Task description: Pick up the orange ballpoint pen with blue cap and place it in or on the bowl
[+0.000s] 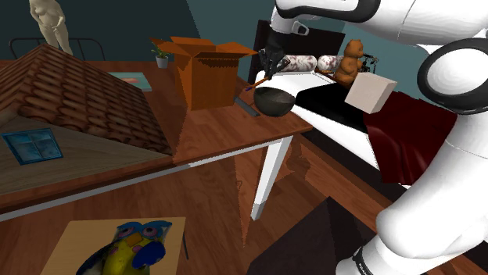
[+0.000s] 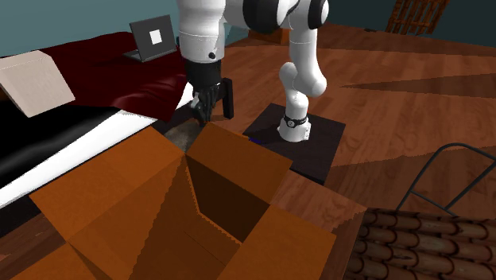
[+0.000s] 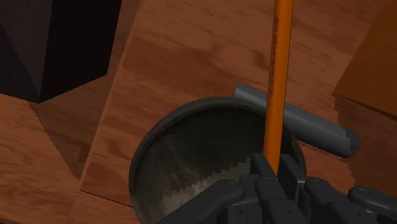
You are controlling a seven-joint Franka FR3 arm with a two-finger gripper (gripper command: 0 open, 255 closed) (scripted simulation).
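We hold orange pen (image 3: 278,76) clamped in black two-finger gripper (image 3: 278,173) over dark round bowl (image 3: 191,149) near wooden table (image 3: 191,51) corner; released, long pen may tip over rim

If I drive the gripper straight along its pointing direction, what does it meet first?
Most likely the inside of the dark bowl, which lies right ahead of the gripper holding the orange pen; how far off is unclear.
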